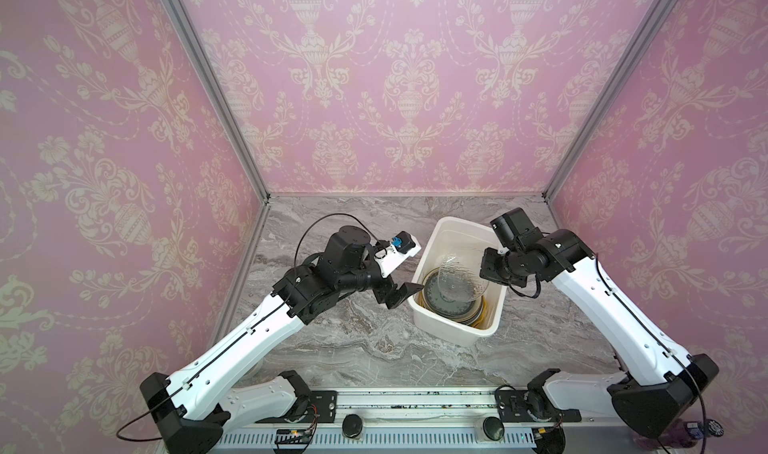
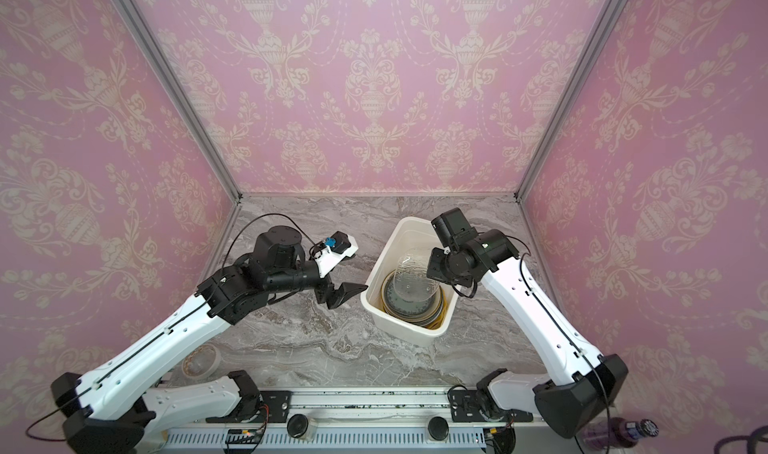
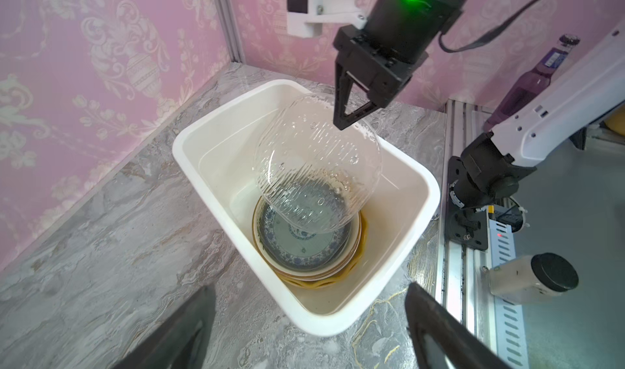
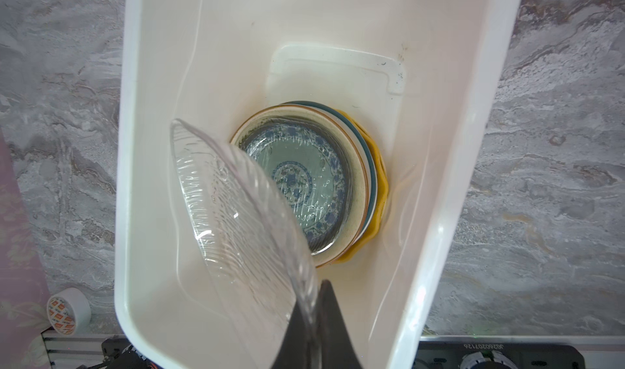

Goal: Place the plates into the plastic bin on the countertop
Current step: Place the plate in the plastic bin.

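Right jaws, hard up against the wrist lens, are clamped on the rim of a glass plate (image 4: 236,215). It hangs steeply tilted inside the bin (image 4: 426,181), gripped edge high, lower edge down toward the stack (image 4: 304,174). Contact with the stack: can't tell.

Stack sits at the bin's end nearer the robot. Blue-patterned plate (image 3: 297,245) shows near the top under a clear ribbed layer, white and teal rims lie below it, and a yellow plate (image 4: 380,181) is at the bottom.

Both top views: bin stands on the counter (image 1: 353,348), right of centre, skewed. Right arm (image 1: 602,306) reaches over its right rim.

Left arm (image 1: 249,339) stretches toward the bin. Left jaws are spread wide, empty, just beside the bin's left rim and outside it.

Tape (image 2: 201,362) lies on the counter by the left arm's base, well apart from the bin.
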